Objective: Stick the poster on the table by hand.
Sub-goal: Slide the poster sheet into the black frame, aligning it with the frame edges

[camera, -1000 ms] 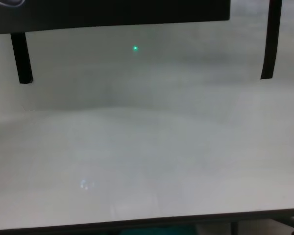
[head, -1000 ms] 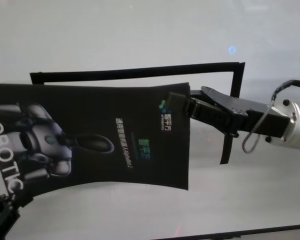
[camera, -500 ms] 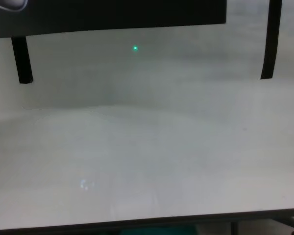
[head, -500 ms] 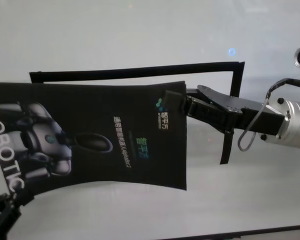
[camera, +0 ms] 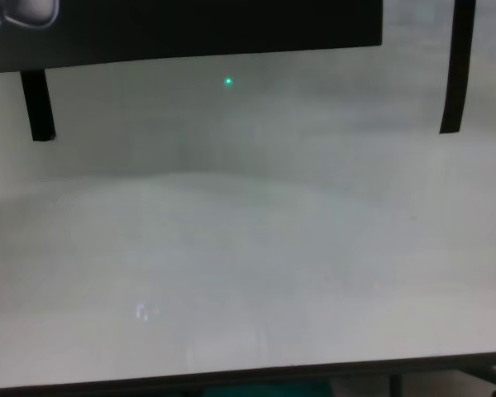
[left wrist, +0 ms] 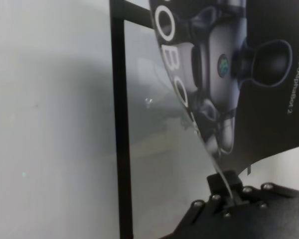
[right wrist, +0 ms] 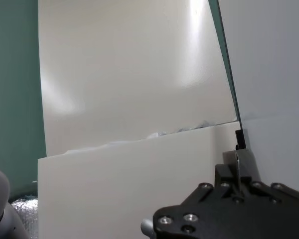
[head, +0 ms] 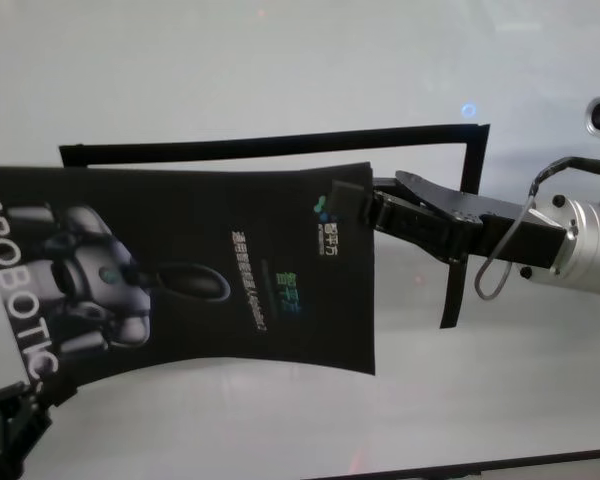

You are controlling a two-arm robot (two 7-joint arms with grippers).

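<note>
The poster [head: 200, 270], black with a grey-white robot and white lettering, hangs bowed above the table [head: 280, 60], held at both ends. My right gripper [head: 358, 207] is shut on its right edge near the upper corner. My left gripper [head: 15, 415] is shut on its lower left corner. In the left wrist view the fingers [left wrist: 225, 183] pinch the sheet's edge under the printed robot [left wrist: 224, 64]. In the right wrist view the gripper [right wrist: 236, 162] clamps the sheet's thin edge, with its pale back face [right wrist: 129, 99] in front. In the chest view only the poster's lower edge [camera: 190, 29] shows.
Narrow black tape strips lie on the table as a frame: a long one [head: 270, 143] behind the poster and a side one [head: 462, 230] under my right gripper. The chest view shows two strip ends [camera: 38, 103] [camera: 457, 66] and the table's dark near edge [camera: 248, 374].
The poster's left part has shifted a little to the right with my left gripper. Its right edge and my right gripper moved slightly left. Both grips are unchanged.
</note>
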